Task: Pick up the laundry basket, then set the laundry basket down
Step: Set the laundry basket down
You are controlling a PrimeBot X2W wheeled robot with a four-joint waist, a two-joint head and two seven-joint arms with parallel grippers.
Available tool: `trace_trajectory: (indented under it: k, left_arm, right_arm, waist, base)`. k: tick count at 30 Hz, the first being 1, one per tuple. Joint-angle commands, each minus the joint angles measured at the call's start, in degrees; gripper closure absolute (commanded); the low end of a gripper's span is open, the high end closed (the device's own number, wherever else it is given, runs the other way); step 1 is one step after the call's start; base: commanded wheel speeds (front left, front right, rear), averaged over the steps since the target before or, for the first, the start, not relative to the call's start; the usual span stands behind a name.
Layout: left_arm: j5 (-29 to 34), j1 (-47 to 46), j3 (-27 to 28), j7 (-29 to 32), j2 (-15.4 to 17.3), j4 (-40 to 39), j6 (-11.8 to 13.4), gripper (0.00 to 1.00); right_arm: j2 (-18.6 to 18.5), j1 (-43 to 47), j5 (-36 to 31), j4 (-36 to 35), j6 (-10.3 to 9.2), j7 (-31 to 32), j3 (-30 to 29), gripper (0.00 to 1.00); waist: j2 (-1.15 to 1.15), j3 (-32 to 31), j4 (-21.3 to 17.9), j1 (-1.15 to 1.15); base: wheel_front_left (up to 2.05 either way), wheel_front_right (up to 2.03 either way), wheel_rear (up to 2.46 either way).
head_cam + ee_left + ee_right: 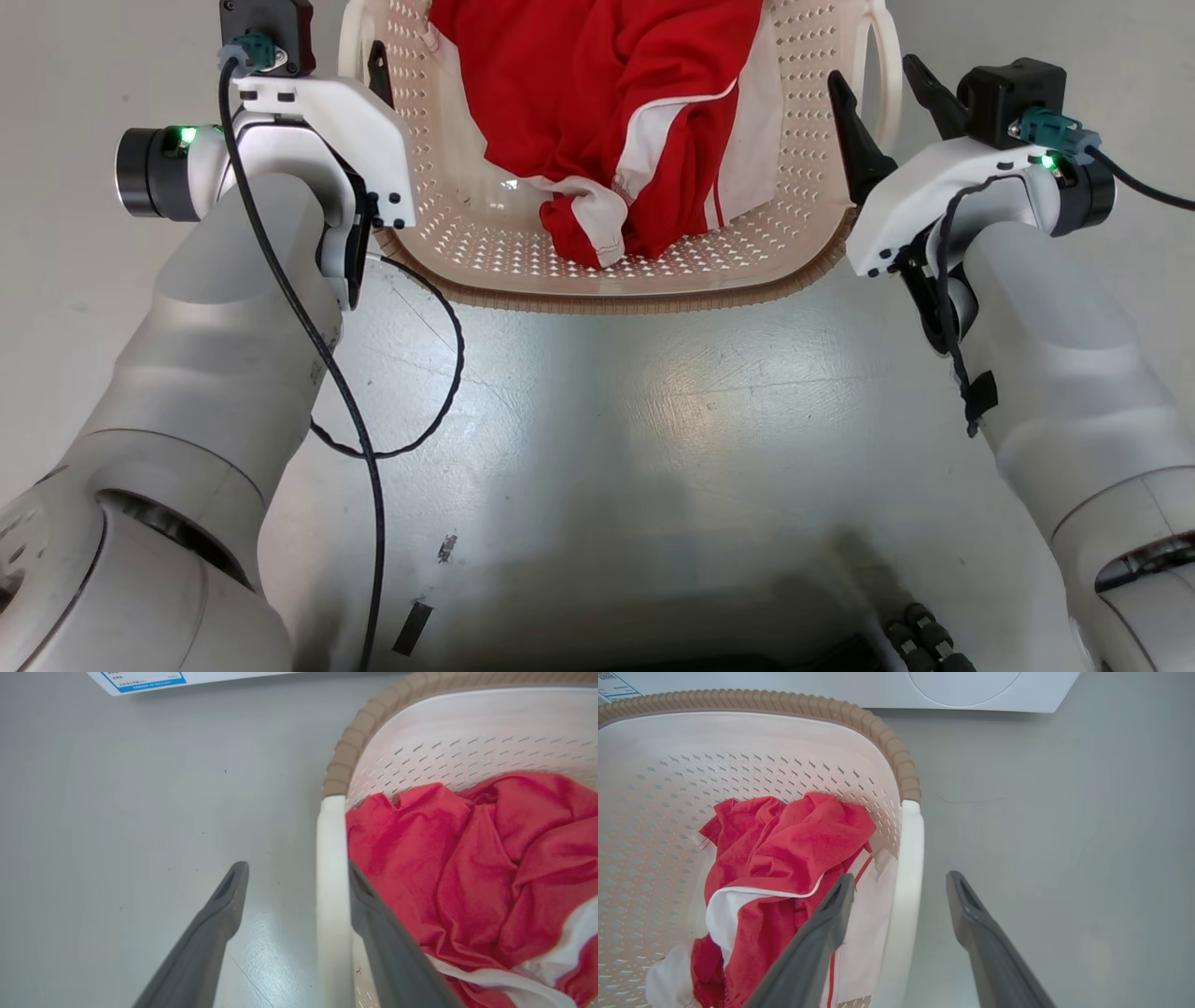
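On the glossy grey floor (653,420), head view, the laundry basket (803,187) holds a red cloth (579,84).
Left wrist view: left gripper (296,865) spread, straddling a white handle (332,882).
Right wrist view: right gripper (900,877) spread astride the other handle (909,849); washing machine (971,686) beyond.

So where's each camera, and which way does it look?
Head view: on the robot's head, facing down at the laundry basket; both pale arms show.
Left wrist view: on that wrist, looking along the left gripper, astride a white handle.
Right wrist view: on that wrist, along the right gripper, astride the other handle.
All share the red clothes.
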Motion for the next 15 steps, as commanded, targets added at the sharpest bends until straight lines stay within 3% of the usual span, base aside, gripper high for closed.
trace_trajectory:
  k: [1, 15]
  left_arm:
    - [-0.4, 1.2, 0.7, -0.2, 1.8, -0.2, 0.4, 0.00]
    - [-3.4, 5.4, 3.2, -2.6, -0.2, -0.7, -1.2, 0.00]
  right_arm:
    - [0.9, 3.6, -0.9, -1.1, 0.36, -0.8, -0.2, 0.00]
    - [1.6, 9.5, -5.6, -8.5, 0.36, -0.8, -8.3, 0.00]
  waist:
    - [0.00, -0.3, 0.0, -0.01]
    - [0.00, -6.7, 0.4, -0.01]
  base:
    - [0.00, 0.00, 0.00]
    - [0.00, 0.00, 0.00]
